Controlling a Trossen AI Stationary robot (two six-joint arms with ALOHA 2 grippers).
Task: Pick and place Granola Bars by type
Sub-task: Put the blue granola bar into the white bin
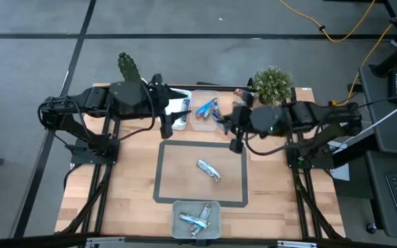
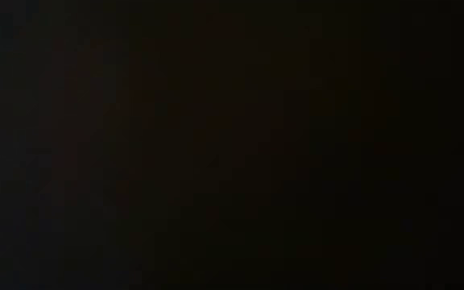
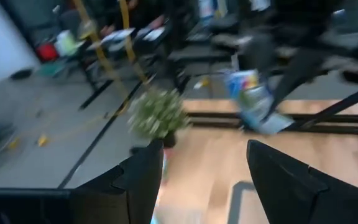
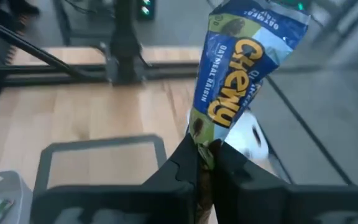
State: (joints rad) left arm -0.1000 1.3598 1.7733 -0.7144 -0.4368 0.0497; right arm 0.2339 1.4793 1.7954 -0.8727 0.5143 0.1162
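Blue "Chewy" granola bar (image 4: 244,68) stands upright, pinched at its lower end by the right end effector (image 4: 207,165).

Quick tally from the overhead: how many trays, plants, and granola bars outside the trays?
Trays: 3 (near tray, white tray, clear tray)
Plants: 2 (cactus, bushy plant)
Bars outside trays: about 4 (silver bar, blue bar in right gripper, about two beside the bushy plant)
Total: about 9

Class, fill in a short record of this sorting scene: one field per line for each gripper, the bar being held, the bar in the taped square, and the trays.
right gripper: shut on blue granola bar, raised near the far trays
left gripper: open, empty, near the far white tray
taped square: one silver bar inside
near tray: holds several bars
far clear tray: holds blue bars
low view: dark, shows nothing
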